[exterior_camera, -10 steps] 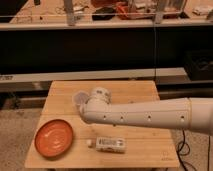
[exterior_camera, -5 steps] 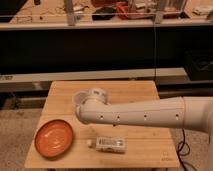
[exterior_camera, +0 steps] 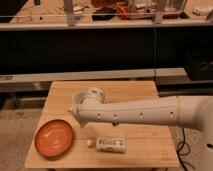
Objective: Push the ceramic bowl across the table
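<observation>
Probably stiff, weighty, breakable ceramic bowl (exterior_camera: 54, 138) on the table (exterior_camera: 145, 150), best shoved at its rim; end effector (exterior_camera: 74, 108) near, upper right, grip state untellable.

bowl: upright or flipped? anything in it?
Upright and empty: the bowl sits rim up near the table edge, its orange inside bare. The gripper hovers over the table just beyond it.

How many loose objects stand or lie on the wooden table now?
3: the ceramic bowl at the front left, a white packet at the front middle, a translucent cup partly behind the gripper, left of the table centre. The arm may hide more.
</observation>
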`<action>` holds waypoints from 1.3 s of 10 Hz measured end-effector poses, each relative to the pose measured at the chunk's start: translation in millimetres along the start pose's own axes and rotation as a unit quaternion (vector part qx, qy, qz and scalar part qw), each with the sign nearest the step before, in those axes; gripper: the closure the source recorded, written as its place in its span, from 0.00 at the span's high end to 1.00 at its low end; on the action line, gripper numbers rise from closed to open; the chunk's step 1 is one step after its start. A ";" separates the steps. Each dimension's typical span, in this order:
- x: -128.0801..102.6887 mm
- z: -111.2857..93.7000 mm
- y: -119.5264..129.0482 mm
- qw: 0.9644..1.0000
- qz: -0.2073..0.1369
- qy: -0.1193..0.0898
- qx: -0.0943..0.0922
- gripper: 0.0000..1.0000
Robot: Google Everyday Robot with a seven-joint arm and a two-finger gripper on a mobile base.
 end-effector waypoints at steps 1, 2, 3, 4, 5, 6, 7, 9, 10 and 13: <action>-1.1 1.5 -1.5 1.000 -0.005 -0.005 0.001 0.49; -1.9 4.2 -2.2 1.000 -0.007 -0.010 0.000 0.45; -5.2 7.5 -4.1 1.000 -0.012 -0.016 -0.001 0.48; -7.9 10.0 -5.8 1.000 -0.016 -0.020 -0.002 0.55; -9.3 11.5 -6.4 1.000 -0.018 -0.022 -0.002 0.64; -9.8 12.5 -7.4 0.999 -0.022 -0.026 -0.002 0.72; -10.1 14.7 -9.6 0.999 -0.030 -0.031 -0.001 0.73; -15.5 19.9 -14.7 0.998 -0.041 -0.044 -0.004 0.60; -18.9 22.7 -17.4 0.998 -0.047 -0.049 -0.005 0.53; -24.4 28.9 -12.6 0.997 -0.058 -0.057 -0.011 0.49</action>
